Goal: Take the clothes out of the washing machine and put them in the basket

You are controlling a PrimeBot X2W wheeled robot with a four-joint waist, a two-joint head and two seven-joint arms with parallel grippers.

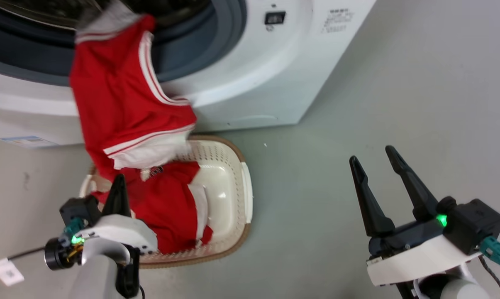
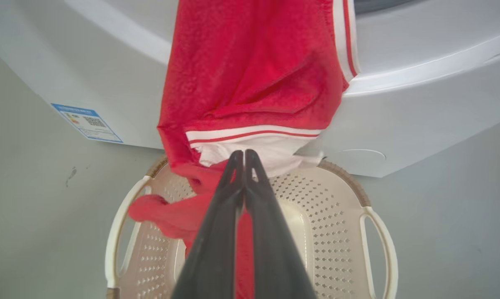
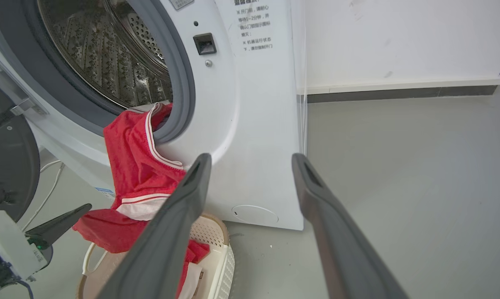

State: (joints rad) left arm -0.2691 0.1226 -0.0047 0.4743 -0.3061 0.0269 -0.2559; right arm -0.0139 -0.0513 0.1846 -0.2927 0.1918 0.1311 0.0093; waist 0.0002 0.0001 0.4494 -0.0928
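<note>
- The large white front-loading washing machine point(image 1: 254, 83) has its round opening uncovered. The part of its perforated steel drum point(image 3: 108, 54) that shows in the right wrist view looks bare, but the drum bottom is hidden behind the grey rubber seal.
- The cream perforated plastic basket with a brown woven-look rim point(image 1: 246, 195) sits on the grey floor point(image 1: 357, 83), tight against the washer's front bottom edge and below the opening.
- One bright red soft garment with white panels point(image 1: 167, 216) lies inside the basket, toward its left side in the head view. The basket's right inner wall and part of its bottom are bare.
- A second red garment with white stripe trim point(image 1: 117, 91) is only half out. Its top end is caught on the seal at the opening's lower edge, its body drapes down the washer front, and its white hem reaches the basket's back rim.
- The left gripper point(image 2: 243, 155) is over the basket with its fingers clenched together, tips at that white hem. I cannot tell whether any cloth is pinched between them.
- The right gripper point(image 1: 371, 153) has its fingers spread and is empty, over the floor well apart from the basket.
- Judgement: the task is roughly midway. One piece is delivered and the draped piece has yet to be pulled off the seal and dropped in. The drum bottom then needs a check for leftovers.
</note>
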